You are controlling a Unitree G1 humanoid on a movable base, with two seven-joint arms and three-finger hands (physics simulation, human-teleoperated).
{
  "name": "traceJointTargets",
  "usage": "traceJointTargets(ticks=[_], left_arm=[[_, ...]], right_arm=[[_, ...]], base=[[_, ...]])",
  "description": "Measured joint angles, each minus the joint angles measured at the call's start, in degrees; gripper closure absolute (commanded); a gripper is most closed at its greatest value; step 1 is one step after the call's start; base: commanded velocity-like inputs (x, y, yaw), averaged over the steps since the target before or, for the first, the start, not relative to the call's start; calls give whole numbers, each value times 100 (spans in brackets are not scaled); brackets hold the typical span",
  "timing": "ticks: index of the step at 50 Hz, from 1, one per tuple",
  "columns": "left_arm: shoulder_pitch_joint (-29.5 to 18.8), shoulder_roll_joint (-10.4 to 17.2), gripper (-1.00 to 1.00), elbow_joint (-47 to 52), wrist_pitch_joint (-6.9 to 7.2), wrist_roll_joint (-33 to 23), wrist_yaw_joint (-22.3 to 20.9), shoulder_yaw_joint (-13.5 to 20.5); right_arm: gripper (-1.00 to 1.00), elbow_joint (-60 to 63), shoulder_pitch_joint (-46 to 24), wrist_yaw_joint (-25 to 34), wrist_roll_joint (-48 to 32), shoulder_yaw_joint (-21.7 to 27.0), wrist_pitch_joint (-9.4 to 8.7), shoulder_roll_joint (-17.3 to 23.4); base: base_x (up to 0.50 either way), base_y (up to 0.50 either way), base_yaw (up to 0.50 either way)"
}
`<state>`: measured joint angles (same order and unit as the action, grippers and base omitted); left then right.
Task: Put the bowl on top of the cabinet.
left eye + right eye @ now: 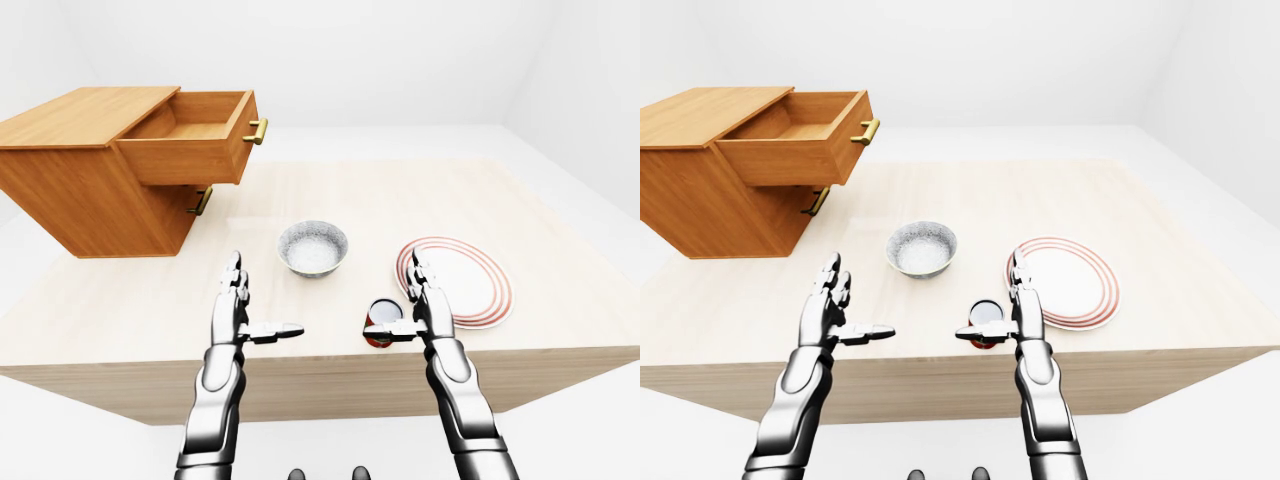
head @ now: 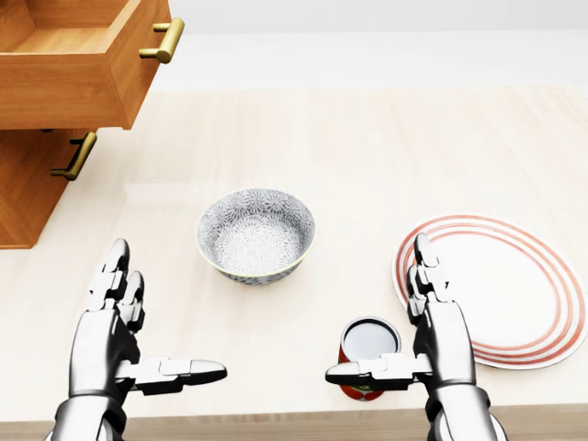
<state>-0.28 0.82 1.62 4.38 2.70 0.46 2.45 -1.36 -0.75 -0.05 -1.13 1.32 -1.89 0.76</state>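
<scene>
Right now the bowl [image 2: 255, 234] sits upright on the pale wooden counter [image 2: 367, 147], about midway between the two raised hands and a little farther out than both. It is grey-white with a fine pattern inside and out, and nothing touches it.

The left hand [image 2: 124, 317] hovers over the near left part of the counter, fingers spread wide and pointing away, thumb stretched sideways toward the right. It holds nothing and stands well apart from the bowl. The right hand [image 2: 418, 317] mirrors it on the near right, fingers likewise wide and empty, thumb reaching left. That thumb passes across a small red can [image 2: 367, 354] standing upright near the counter's near edge; whether it actually touches the can I cannot tell.

Just right of the right hand lies a white plate [image 2: 514, 294] with red rings round its rim, flat on the counter.

At the far left stands the wooden cabinet [image 1: 70, 190]. Its upper drawer [image 1: 195, 135] is pulled out and looks empty, with a brass handle [image 1: 256, 131] on its face. A second brass handle [image 1: 201, 200] shows on the lower drawer, which is shut. The cabinet's top [image 1: 80, 112] is a flat wooden surface, well apart from the bowl
</scene>
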Motion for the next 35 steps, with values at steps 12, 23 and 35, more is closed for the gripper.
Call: traceJointTargets(ticks=[12, 23, 35], left_arm=[[166, -8, -100, 305, -10, 95, -104, 19], [221, -9, -100, 418, -74, 164, -179, 32], [231, -10, -100, 474, -89, 186, -228, 28]], right_arm=[[-100, 61, 32, 38, -25, -30, -65, -4], [-100, 82, 20, 51, -52, -47, -51, -10], [-100, 134, 6, 53, -72, -59, -40, -16]], base=[[26, 0, 0], [50, 0, 0], [50, 0, 0]])
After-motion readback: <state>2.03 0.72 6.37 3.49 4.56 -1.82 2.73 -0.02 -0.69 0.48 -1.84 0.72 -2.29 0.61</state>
